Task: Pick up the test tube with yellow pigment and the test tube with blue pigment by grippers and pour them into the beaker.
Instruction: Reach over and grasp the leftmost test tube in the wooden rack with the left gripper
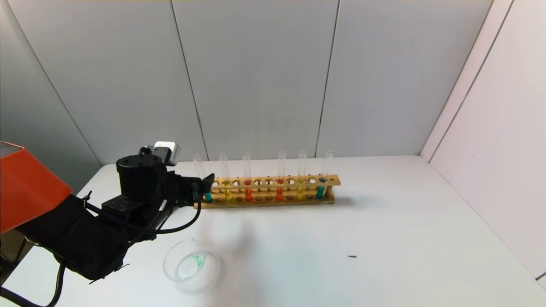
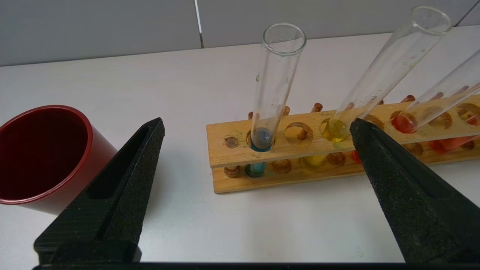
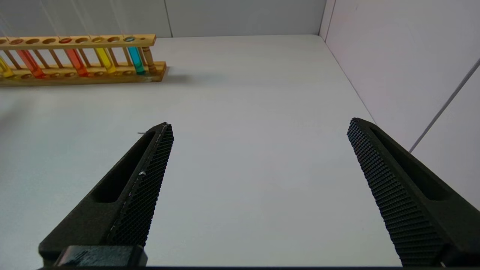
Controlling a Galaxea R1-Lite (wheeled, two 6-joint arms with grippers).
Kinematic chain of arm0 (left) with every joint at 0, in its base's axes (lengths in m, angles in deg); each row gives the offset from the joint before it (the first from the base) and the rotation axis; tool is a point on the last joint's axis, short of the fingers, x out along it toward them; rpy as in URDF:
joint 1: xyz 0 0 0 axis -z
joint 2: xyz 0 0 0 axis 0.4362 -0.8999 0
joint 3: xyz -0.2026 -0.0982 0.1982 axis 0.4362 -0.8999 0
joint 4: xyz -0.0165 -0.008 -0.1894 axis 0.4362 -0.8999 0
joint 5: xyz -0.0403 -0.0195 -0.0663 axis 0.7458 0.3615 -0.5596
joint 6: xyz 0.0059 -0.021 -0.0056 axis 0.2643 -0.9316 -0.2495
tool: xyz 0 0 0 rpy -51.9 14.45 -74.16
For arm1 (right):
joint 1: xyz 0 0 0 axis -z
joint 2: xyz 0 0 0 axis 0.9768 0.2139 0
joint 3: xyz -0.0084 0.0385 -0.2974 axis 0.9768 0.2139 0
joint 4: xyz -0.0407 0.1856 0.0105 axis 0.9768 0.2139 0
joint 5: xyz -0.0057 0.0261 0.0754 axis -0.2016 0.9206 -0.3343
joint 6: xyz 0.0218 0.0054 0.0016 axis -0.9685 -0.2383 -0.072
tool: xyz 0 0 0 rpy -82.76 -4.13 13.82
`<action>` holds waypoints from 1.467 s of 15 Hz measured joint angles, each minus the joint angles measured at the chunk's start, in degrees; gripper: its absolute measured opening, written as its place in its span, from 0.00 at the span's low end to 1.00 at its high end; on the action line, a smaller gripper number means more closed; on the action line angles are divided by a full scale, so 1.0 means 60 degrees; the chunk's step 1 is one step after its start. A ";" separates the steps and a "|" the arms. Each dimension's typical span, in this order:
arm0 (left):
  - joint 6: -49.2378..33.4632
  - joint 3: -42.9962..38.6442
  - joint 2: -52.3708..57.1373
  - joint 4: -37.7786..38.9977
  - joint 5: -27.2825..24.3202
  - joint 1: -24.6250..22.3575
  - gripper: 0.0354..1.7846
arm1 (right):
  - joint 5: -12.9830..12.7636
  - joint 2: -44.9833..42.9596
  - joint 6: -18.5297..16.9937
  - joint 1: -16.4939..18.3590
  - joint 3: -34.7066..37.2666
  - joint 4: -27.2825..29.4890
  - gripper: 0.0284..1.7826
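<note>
Beaker (image 1: 191,265) nearest — left gripper (image 2: 257,125) wide before blue-pigment tube (image 2: 273,86) — racked.

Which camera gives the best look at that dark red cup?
The left wrist view: the red cup stands there large, its open mouth showing, beside the open left gripper. The head view and the right wrist view do not show it.

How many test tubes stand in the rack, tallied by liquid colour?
Blue test tubes: 2
Yellow test tubes: 2
Orange-red test tubes: 2
Total: 6, all standing in the wooden rack.
</note>
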 joint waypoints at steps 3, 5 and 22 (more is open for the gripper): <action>0.0114 0.0400 -0.0280 -0.0055 -0.0008 -0.0234 0.97 | 0.0000 0.0000 0.0000 0.0000 0.0000 0.0000 0.95; 0.0146 0.0689 -0.0463 -0.0065 -0.0077 -0.0364 0.97 | 0.0000 0.0000 0.0000 0.0000 0.0000 0.0000 0.95; 0.0077 0.1723 -0.1176 0.0008 -0.0104 -0.0156 0.92 | 0.0000 0.0000 0.0000 0.0000 0.0004 0.0000 0.95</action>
